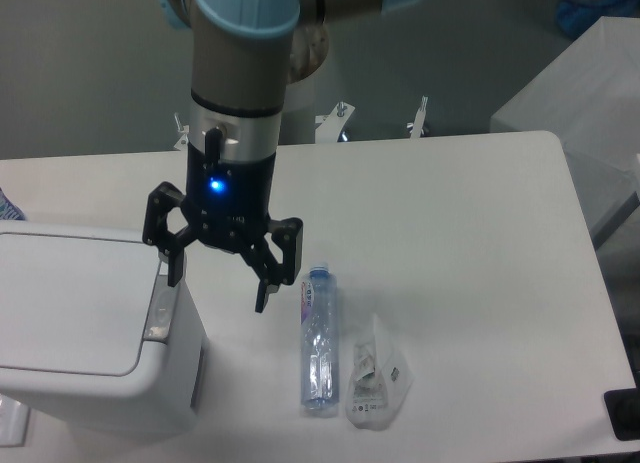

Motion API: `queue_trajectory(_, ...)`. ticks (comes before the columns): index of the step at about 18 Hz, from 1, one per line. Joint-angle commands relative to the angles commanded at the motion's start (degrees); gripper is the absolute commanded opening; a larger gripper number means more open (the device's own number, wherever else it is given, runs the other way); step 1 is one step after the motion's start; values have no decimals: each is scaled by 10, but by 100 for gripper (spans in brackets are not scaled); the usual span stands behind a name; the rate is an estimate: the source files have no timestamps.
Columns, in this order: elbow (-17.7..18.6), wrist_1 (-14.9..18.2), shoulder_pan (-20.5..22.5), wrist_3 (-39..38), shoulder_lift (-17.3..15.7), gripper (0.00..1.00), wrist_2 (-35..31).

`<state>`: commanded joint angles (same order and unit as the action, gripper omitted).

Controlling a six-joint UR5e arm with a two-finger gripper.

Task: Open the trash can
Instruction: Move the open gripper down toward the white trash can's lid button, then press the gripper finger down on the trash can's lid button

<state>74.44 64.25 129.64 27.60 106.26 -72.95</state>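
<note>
The trash can (80,328) is a large white boxy bin at the lower left, its flat lid down and a grey push-button strip (159,308) on its right rim. My gripper (217,291) hangs open just right of that rim, pointing down. Its left fingertip is right above the strip's upper end, and its right fingertip hovers over the table between the bin and a bottle. Nothing is held between the fingers.
A clear plastic bottle (318,340) with a blue cap lies lengthwise on the white table (470,233) right of the gripper. A crumpled clear wrapper (376,373) lies beside it. A dark object (624,415) sits at the table's lower right corner.
</note>
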Motion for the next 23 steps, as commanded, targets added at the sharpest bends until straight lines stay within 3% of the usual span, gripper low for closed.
queue_trajectory(23, 16, -1, -16, -20, 12, 100, -2)
